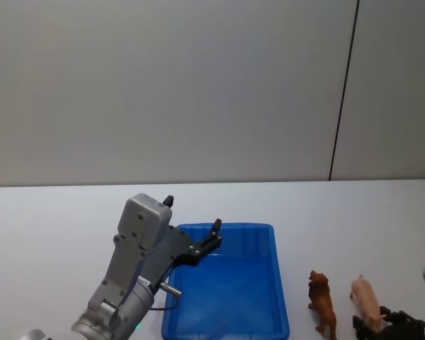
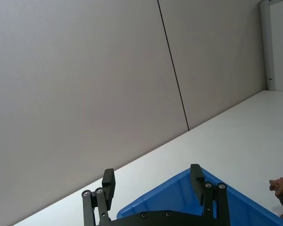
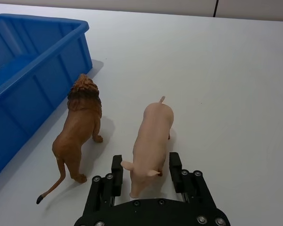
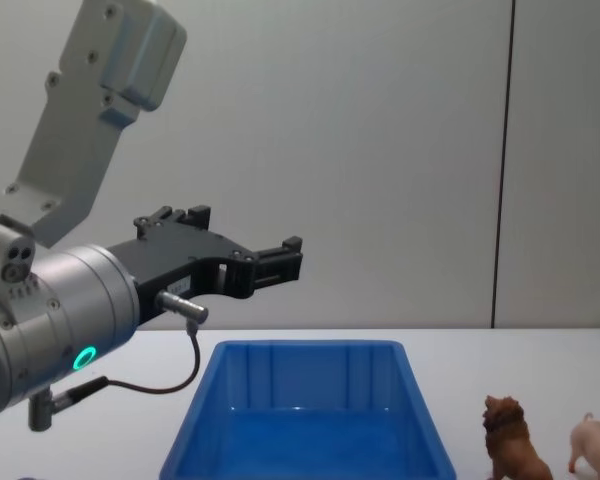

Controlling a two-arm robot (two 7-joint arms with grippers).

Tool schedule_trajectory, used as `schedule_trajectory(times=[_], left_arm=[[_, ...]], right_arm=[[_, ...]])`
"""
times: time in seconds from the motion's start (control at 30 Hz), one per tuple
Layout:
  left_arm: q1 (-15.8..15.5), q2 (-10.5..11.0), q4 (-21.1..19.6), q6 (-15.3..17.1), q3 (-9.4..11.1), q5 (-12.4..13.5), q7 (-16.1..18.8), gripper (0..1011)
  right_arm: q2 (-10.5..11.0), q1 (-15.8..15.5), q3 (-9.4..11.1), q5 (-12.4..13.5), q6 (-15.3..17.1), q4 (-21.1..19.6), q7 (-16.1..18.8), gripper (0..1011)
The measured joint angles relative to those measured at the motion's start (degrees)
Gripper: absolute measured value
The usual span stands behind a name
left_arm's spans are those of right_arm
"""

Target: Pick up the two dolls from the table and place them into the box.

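Observation:
The blue box [image 1: 234, 301] stands on the white table [image 1: 49, 212] in front of me. To its right stand the two dolls, a brown lion [image 1: 322, 301] and a pink pig [image 1: 366, 296], the lion facing away from the front edge and the pig facing toward it. My right gripper [image 3: 145, 165] is open low over the table, its fingers [image 3: 117, 165] on either side of the pig's [image 3: 151, 136] near end. The lion [image 3: 80, 129] stands between the pig and the box [image 3: 33, 80]. My left gripper [image 1: 193, 216] hangs open and empty above the box's left side [image 4: 300, 420].
A plain grey wall with a dark vertical seam [image 1: 343, 92] rises behind the table. Bare white tabletop [image 3: 226, 70] stretches beyond the pig and to the box's left.

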Motion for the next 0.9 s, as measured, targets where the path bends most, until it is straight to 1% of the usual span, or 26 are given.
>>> schedule_trajectory(times=[0.03, 0.07, 0.17, 0.2, 0.27, 0.33, 0.67, 0.9], left_arm=[[0.0, 0.0, 0.0, 0.0, 0.0, 0.0, 0.0, 1002], [0.0, 0.0, 0.0, 0.0, 0.0, 0.0, 0.0, 1002], [0.0, 0.0, 0.0, 0.0, 0.0, 0.0, 0.0, 1002], [0.0, 0.0, 0.0, 0.0, 0.0, 0.0, 0.0, 1002], [0.0, 0.0, 0.0, 0.0, 0.0, 0.0, 0.0, 1002], [0.0, 0.0, 0.0, 0.0, 0.0, 0.0, 0.0, 1002], [0.0, 0.0, 0.0, 0.0, 0.0, 0.0, 0.0, 1002], [0.0, 0.0, 0.0, 0.0, 0.0, 0.0, 0.0, 1002]], right_arm=[[0.0, -0.1, 0.1, 0.0, -0.2, 0.0, -0.1, 588], [0.0, -0.1, 0.1, 0.1, -0.3, 0.0, -0.1, 588], [0.1, -0.2, 0.2, 0.1, -0.9, -0.1, -0.3, 473], [0.1, -0.2, 0.2, 0.0, -1.0, -0.2, -0.4, 473], [0.1, -0.2, 0.2, -0.1, -1.5, -0.4, -0.6, 387], [0.2, -0.3, 0.3, -0.4, -2.1, -0.8, -0.7, 334], [0.1, 0.4, 0.3, -2.5, -4.7, -2.9, -0.8, 331], [-0.6, 2.5, -0.1, -3.9, -5.7, -5.2, 1.7, 331]])
